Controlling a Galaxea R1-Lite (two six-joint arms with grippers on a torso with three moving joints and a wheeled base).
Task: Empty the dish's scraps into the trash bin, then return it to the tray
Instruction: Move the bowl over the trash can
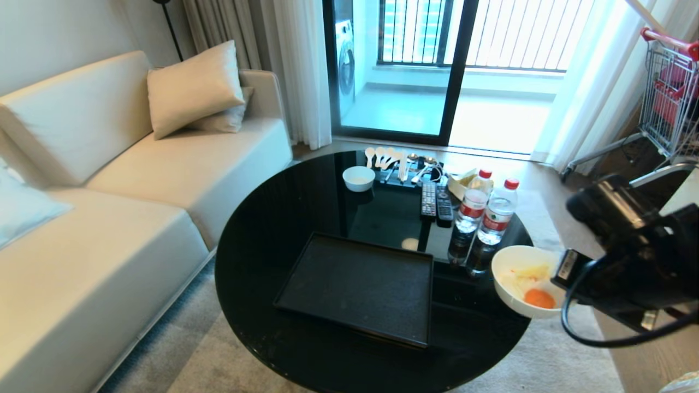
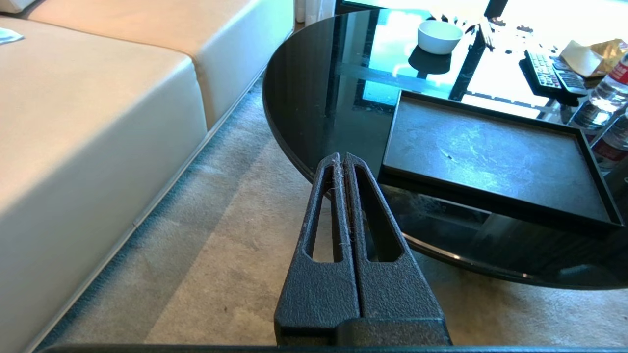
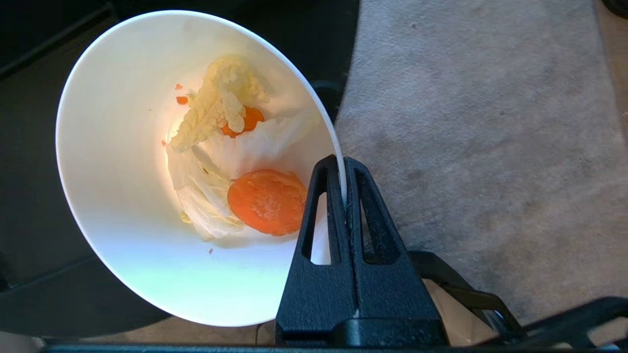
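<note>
A: Head cam: the right gripper (image 1: 557, 284) has the bowl (image 1: 521, 278) by its rim, off the table's (image 1: 262, 245) right edge, scraps (image 1: 532, 286) inside. Tray (image 1: 357, 286) sits bare.

B: Left wrist: left gripper (image 2: 342, 159) pinched together, holding nothing, over carpet (image 2: 211, 255).

A: Right wrist: fingers (image 3: 328, 196) clamp the bowl's rim.

**Hidden and cut-off items**

Right arm (image 1: 639, 256) covered the bowl's (image 1: 521, 278) right rim and ran off the frame's edge. Shopping cart (image 1: 669, 93) was cropped at right. Small items behind the remotes (image 1: 437, 202) were too small to identify.
</note>
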